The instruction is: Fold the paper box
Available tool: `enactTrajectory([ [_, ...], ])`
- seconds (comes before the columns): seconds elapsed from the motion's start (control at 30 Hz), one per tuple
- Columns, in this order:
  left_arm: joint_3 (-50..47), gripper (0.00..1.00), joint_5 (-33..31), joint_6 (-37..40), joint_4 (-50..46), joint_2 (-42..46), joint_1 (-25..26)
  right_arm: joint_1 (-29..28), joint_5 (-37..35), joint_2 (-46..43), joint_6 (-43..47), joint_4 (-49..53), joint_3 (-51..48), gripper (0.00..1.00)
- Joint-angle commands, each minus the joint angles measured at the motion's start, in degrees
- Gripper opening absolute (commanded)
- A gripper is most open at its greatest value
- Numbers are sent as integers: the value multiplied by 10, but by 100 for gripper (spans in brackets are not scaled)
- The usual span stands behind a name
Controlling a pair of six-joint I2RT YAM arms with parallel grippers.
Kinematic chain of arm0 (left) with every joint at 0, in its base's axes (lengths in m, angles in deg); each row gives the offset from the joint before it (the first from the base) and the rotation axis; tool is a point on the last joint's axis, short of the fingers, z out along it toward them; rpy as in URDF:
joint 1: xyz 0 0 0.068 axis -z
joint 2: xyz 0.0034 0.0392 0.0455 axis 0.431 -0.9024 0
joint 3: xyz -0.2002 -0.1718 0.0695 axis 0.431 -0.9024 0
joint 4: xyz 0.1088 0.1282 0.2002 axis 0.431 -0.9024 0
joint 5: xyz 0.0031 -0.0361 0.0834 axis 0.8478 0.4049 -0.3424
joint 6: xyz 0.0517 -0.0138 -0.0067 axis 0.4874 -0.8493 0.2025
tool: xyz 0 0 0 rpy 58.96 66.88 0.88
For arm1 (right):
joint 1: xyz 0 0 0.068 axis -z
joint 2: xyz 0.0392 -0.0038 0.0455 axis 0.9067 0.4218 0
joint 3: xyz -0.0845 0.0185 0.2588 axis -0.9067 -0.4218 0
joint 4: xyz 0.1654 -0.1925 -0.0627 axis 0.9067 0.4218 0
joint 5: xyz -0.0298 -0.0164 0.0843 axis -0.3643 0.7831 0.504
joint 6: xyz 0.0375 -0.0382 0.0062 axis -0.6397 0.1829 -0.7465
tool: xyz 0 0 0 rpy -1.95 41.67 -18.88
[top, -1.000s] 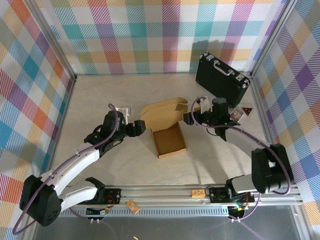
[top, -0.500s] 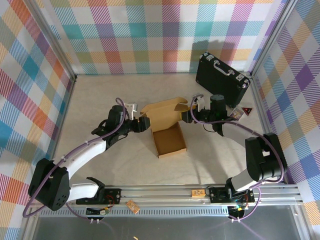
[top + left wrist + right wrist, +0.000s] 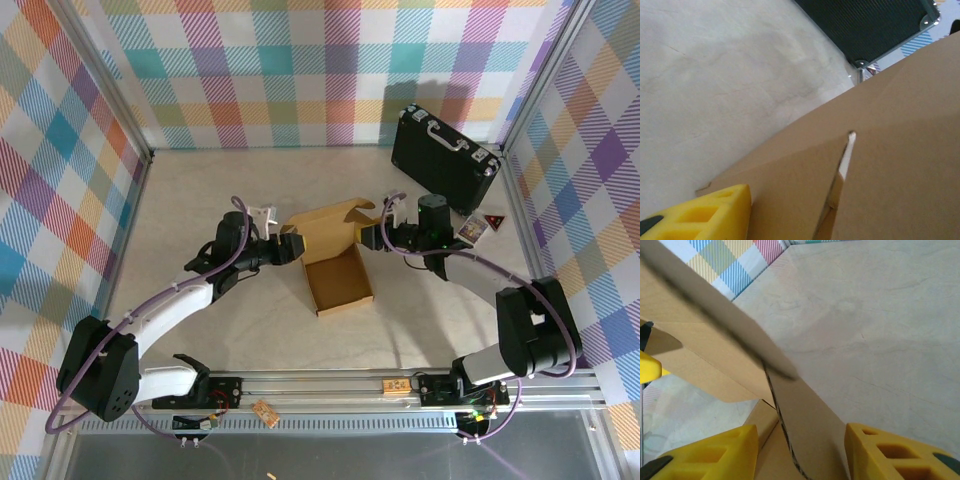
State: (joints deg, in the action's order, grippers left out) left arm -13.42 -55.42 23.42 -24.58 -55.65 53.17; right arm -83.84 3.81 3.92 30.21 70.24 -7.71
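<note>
Although the tray half of the paper box (image 3: 338, 278) is already formed, with its walls standing, we judge the fold about half done: the lid half leans up and back with its side flaps loose, and it has yet to come down over the tray and tuck in. Starting nearest the left edge of the table (image 3: 200, 180), the left gripper (image 3: 289, 248) sits right at the lid's left flap. Its wrist camera gives us one yellow finger (image 3: 705, 215) against brown cardboard and a slit between panels, so we cannot tell how wide its jaws stand or whether they have the flap. The box itself lies about the middle of the table, a little toward the right edge, with the tray toward the near edge and the raised lid behind it. At the lid's right flap, the right gripper (image 3: 372, 237) stands partly open; in its own view the flap's edge runs between the two yellow fingers (image 3: 705, 452) with space to spare, so we read it as straddling, not clamping. Well apart, in the far right corner, the black case (image 3: 445, 158) rests untouched.
</note>
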Motion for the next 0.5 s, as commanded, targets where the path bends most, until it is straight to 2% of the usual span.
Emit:
enactTrajectory([
  [0.0,-10,54,24,-23,37,8,19,-19,-12,-17,-12,16,-2,49],
  [0.33,-12,54,9,-63,54,1,54,-67,-63,-26,-58,42,-10,48],
  [0.47,-12,61,-7,-74,55,-8,63,-84,-87,-28,-60,54,-12,48],
])
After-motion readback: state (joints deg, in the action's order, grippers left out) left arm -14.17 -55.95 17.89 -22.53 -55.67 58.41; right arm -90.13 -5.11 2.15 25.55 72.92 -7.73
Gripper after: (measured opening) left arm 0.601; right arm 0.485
